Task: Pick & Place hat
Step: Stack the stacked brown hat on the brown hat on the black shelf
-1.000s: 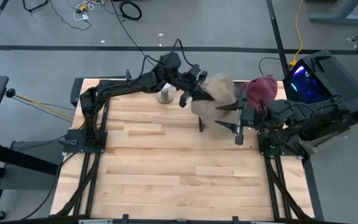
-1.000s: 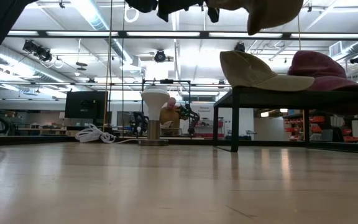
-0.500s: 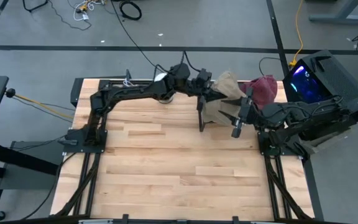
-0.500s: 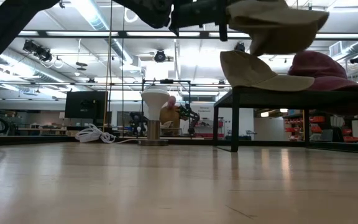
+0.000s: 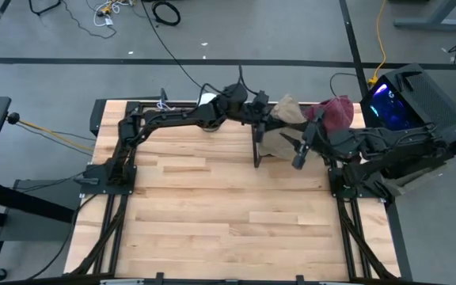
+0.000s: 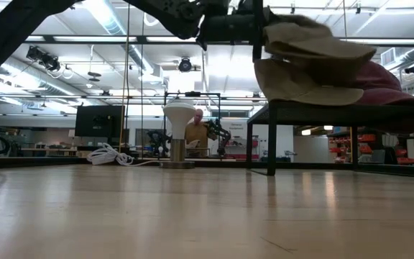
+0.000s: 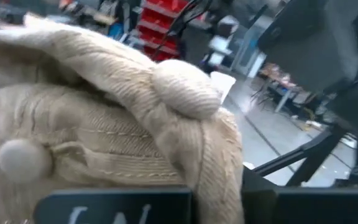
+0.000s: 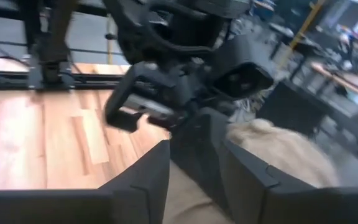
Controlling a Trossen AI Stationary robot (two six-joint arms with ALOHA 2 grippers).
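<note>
A beige hat (image 5: 288, 109) is in my left gripper (image 5: 266, 117), which is shut on it above the black rack (image 6: 336, 108) at the table's far right. In the low view this hat (image 6: 315, 42) sits down over a second beige cap (image 6: 297, 85) lying on the rack. A maroon hat (image 6: 383, 79) rests on the rack to its right. My right gripper (image 5: 295, 150) is open and hovers near the rack's near side, just by the beige hats, touching nothing. My left gripper pinches a bunched fold of the beige hat's cloth (image 7: 213, 168) between its two fingers. It comes in roughly level from the table's left. The hat reaches out past the fingers to the right, and its underside lies on the crown of the cap beneath (image 7: 22, 159).
A white head-shaped stand (image 6: 179, 115) on a metal foot stands at the far edge, left of the rack. The rack's front leg (image 5: 256, 152) reaches down to the table. Bare wooden tabletop (image 5: 212, 214) fills the middle and near side. A person shows far off in the room (image 6: 196, 129).
My left gripper has moved toward the table's right and down, still shut on the beige hat. The hat has come down from high above the rack onto the beige cap lying there. My right gripper has shifted a little toward the rack.
</note>
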